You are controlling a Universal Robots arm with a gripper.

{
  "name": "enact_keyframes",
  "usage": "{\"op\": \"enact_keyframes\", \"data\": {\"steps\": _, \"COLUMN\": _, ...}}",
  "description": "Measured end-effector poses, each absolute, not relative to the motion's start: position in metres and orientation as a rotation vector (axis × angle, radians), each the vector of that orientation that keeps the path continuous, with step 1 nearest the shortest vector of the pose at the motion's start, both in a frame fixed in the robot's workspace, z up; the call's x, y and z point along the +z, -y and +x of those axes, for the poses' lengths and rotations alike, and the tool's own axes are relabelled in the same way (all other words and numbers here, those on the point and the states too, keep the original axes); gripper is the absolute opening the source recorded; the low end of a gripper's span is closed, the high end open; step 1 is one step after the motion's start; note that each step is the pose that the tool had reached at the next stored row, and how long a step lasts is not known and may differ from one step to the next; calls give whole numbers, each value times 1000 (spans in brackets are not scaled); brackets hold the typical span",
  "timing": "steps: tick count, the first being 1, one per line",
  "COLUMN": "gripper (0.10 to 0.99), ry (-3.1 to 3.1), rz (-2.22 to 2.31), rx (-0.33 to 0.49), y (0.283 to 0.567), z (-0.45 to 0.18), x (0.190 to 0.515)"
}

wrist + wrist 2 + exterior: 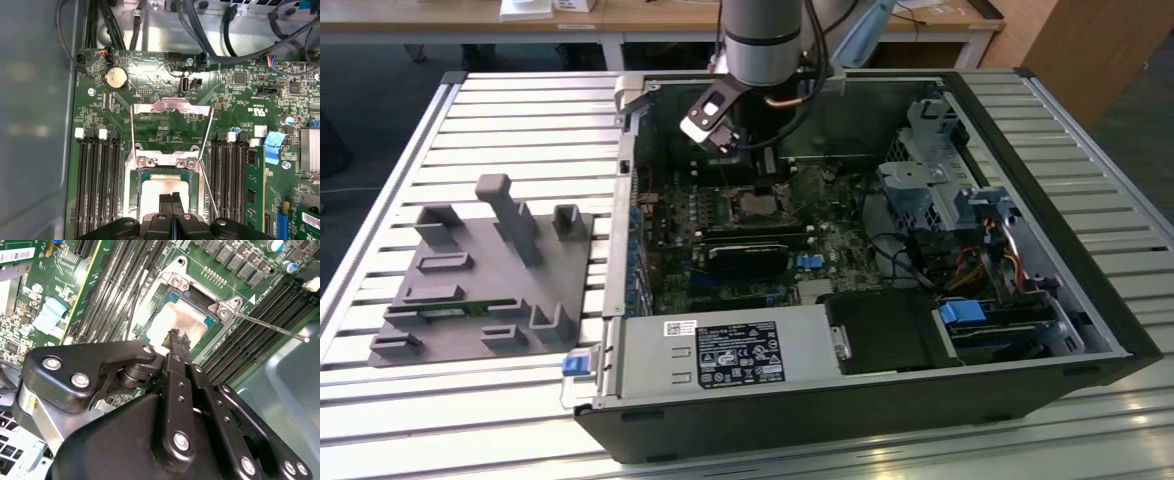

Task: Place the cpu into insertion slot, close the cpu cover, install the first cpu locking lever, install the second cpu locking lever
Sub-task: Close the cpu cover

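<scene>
Count as found:

- One dull silver-grey square cpu (151, 192), directly beneath the black gripper (171, 199).
- One thin silvery square cpu cover (170, 106), just beyond the fingertips.
- Two thin metal wire locking levers, one (132, 130) on each side (206, 135) of the gripper.
- One round silver coin battery (116, 77), farther out.
- Two banks of long black memory slots (95, 190), flanking the tool (227, 185). Slots per bank cannot be determined.

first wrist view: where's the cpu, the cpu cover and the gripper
cpu (152, 187), first wrist view, on its silver top
cpu cover (170, 106), first wrist view, on its raised silvery edge
gripper (172, 196), first wrist view, midway between its fingertips
</scene>
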State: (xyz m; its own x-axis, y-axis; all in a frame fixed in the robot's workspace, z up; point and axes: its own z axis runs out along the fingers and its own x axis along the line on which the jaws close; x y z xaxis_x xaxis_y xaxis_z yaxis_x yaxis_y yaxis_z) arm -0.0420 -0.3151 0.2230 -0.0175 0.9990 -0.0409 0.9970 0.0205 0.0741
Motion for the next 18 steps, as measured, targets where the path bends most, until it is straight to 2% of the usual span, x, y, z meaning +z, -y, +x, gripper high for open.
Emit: {"op": "enact_keyframes", "data": {"steps": 18, "gripper": 122, "ry": -2192, "rz": 2151, "rx": 47, "y": 320, "z": -42, "x": 237}}
